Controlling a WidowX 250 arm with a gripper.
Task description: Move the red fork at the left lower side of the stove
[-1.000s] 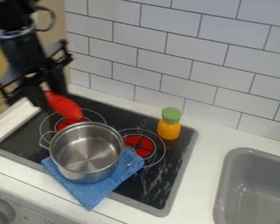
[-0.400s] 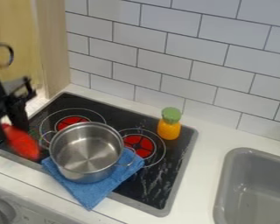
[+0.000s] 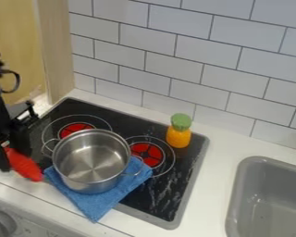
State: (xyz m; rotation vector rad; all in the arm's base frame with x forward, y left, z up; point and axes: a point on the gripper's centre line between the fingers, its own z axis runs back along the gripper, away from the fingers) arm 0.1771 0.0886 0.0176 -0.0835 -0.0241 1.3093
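Red ridged fork is at the left lower side of the black stove, clamped in my black two-finger gripper. I see a round steel pot on blue cloth, then an orange, green-topped bottle.

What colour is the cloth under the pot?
Blue cloth, best seen in the camera view.

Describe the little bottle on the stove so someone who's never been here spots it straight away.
On the black stovetop, look toward the corner nearest both the tiled wall and the sink. The bottle stands upright there: orange body, green top, unlike the wide steel pot.
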